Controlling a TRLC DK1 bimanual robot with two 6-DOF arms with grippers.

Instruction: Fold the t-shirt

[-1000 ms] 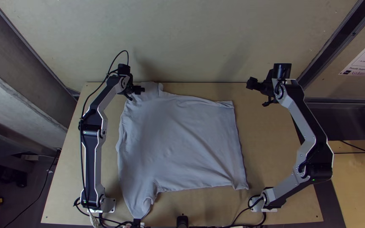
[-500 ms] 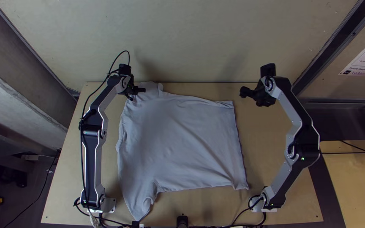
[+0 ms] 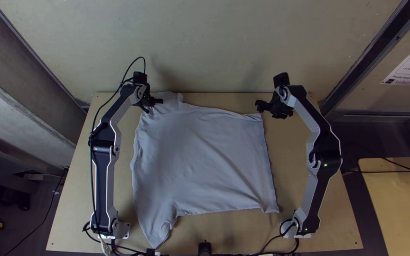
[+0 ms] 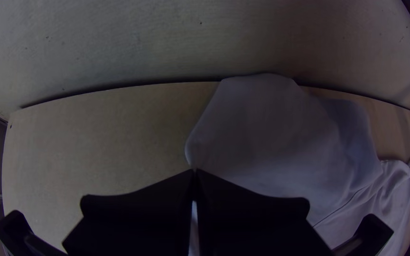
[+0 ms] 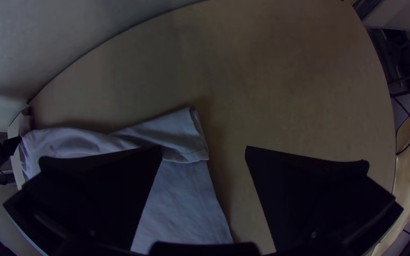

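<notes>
As the top view shows, the t-shirt [image 3: 200, 156] lies mostly spread on the wooden table [image 3: 285, 195], its hem towards the right arm's side and one sleeve [image 3: 157, 232] reaching to the table's near edge. The other sleeve [image 3: 168, 98] lies rumpled by the far edge. The left gripper [image 3: 159, 101] is at that far shoulder area; the right gripper [image 3: 260, 106] is at the far corner of the hem, where a narrow strip of cloth is turned over.

In the left wrist view, the two fingers of the left gripper [image 4: 194, 171] meet at their tips and pinch the t-shirt at its edge. A pale sliver of cloth shows between them lower down. Beyond the tips the cloth spreads out smoothly, with a seam and creases to one side.

In the right wrist view, the right gripper [image 5: 203, 148] stands wide open and has hold of nothing. The hem corner [image 5: 191, 137] appears between its fingers, nearer one of them, with its turned-over strip plainly visible.
</notes>
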